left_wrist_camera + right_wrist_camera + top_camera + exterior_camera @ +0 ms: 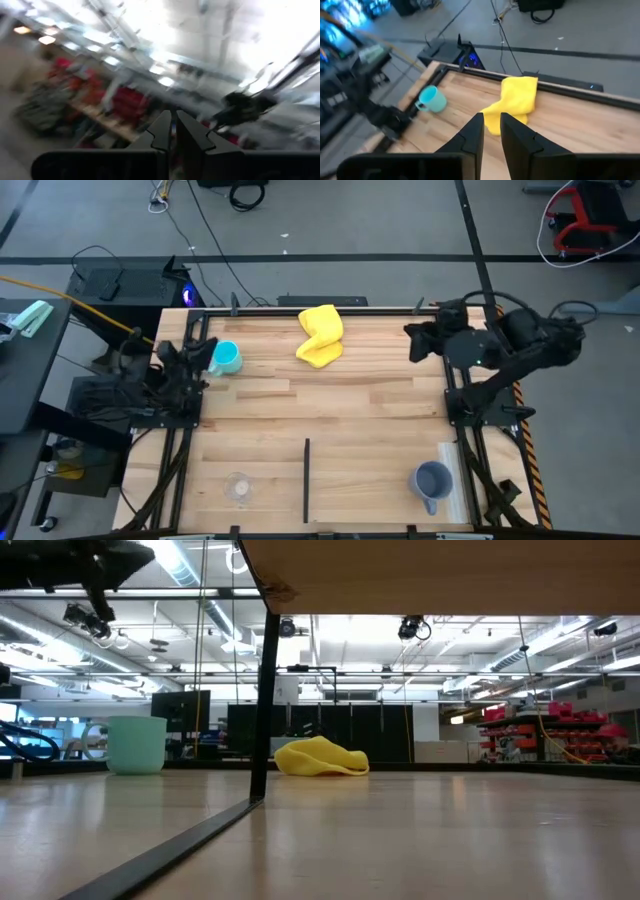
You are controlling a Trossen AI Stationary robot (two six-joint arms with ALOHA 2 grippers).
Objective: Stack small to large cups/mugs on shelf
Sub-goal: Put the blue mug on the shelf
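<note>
The bright-blue mug stands upright on its base near the table's far left. The clear glass cup stands near the near edge, left of a dark bar. The grey-blue mug stands upright at the near right, its handle toward the near edge. My left gripper is shut and sits just left of the blue mug, touching nothing. My right gripper hovers at the far right with a narrow gap between its fingers, holding nothing.
A crumpled yellow cloth lies at the far middle of the table. A dark bar runs from the near edge toward the centre. In the low view a wooden shelf board spans overhead on a dark post.
</note>
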